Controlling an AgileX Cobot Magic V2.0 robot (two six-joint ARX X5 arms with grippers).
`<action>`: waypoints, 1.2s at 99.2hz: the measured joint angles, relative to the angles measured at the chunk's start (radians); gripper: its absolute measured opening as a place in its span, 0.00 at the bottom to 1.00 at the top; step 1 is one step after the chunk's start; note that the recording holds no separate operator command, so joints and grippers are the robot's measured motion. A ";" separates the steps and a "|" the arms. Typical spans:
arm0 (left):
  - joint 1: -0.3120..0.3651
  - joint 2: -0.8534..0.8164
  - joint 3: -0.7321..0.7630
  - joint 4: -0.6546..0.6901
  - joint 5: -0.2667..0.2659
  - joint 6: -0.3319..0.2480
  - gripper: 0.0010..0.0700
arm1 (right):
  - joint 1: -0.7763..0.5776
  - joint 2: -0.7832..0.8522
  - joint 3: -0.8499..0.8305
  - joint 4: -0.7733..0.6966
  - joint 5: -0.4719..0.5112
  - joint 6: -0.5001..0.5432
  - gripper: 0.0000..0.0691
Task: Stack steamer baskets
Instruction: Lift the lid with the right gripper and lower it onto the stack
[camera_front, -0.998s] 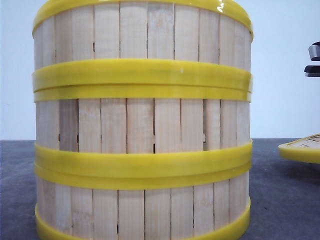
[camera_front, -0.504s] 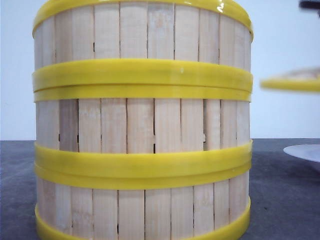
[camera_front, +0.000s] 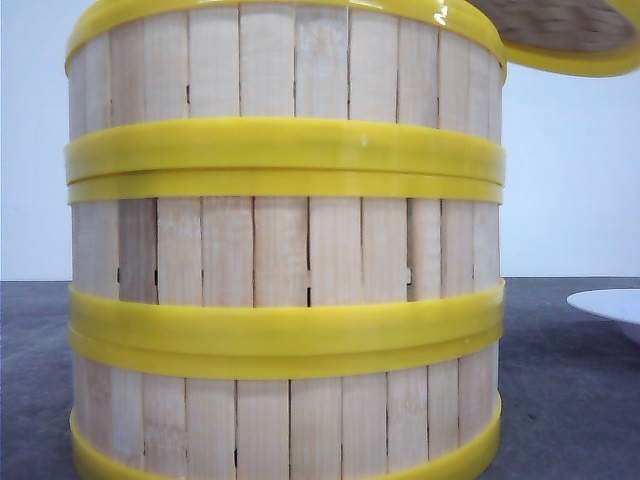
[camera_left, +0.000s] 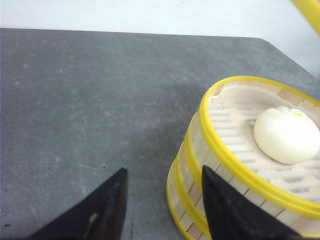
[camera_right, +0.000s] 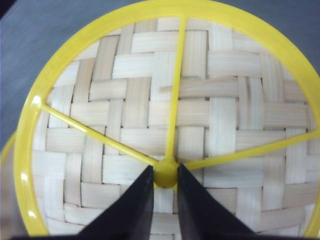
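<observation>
Three steamer baskets (camera_front: 285, 250) stand stacked in one column that fills the front view. In the left wrist view the top basket (camera_left: 192, 150) is lined with cloth and holds a white bun (camera_left: 286, 135). My left gripper (camera_left: 164, 172) is open just beside the stack's wall, one finger over its side, holding nothing. My right gripper (camera_right: 164, 170) is shut on the centre knob of the flat woven lid (camera_right: 225, 115). That lid (camera_front: 570, 45) hangs in the air at the stack's upper right, level with its top rim.
A white plate (camera_front: 610, 305) lies on the dark grey table (camera_left: 90, 100) to the right of the stack. The lid's yellow edge (camera_left: 309, 12) shows in a corner of the left wrist view.
The lid has been lifted off the white plate, risen and shifted left toward the stack's top. The plate now lies bare. The stack has not moved.
</observation>
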 joint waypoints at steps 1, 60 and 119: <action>0.000 0.000 0.000 0.000 0.000 0.000 0.38 | 0.013 0.001 0.000 0.000 0.004 0.000 0.08; 0.000 0.000 0.000 -0.001 0.000 0.000 0.38 | 0.414 0.099 0.000 0.082 0.169 0.016 0.08; 0.000 0.000 0.000 0.000 0.000 0.000 0.38 | 0.438 0.126 0.000 0.064 0.213 0.015 0.08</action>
